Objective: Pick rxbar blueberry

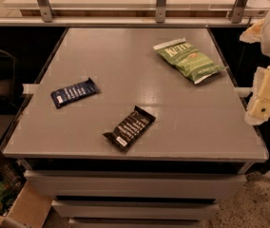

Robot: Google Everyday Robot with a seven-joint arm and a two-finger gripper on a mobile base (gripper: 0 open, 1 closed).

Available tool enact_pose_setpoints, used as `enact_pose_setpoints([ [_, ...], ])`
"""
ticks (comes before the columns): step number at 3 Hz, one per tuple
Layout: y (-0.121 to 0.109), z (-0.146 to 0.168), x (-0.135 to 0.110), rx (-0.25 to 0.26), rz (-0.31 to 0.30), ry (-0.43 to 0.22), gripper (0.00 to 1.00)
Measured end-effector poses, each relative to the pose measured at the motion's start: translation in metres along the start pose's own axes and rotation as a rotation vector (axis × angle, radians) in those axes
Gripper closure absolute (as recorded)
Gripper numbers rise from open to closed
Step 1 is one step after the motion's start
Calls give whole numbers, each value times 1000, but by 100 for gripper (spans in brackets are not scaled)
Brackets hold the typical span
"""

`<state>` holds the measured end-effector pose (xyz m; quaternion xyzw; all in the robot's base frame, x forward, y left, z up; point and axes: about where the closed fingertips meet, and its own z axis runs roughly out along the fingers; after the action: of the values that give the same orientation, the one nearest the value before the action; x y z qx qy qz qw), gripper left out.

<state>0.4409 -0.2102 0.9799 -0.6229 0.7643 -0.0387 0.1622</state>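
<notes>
The rxbar blueberry is a flat navy-blue bar with white lettering. It lies on the left part of the grey table, tilted a little. My gripper is at the right edge of the view, on the cream-coloured arm, beyond the table's right side. It is far from the bar and holds nothing that I can see.
A black bar wrapper lies near the table's front middle. A green chip bag lies at the back right. A counter with metal posts runs behind the table. A cardboard box sits on the floor at the lower left.
</notes>
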Motion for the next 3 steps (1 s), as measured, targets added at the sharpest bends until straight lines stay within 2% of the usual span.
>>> enact_pose_setpoints([
  [1,0,0,0,0,0,0,0],
  [2,-5,-1,-8,20,-39,-6,0],
  [3,-17,-2,-36,57,-158,-28,0],
])
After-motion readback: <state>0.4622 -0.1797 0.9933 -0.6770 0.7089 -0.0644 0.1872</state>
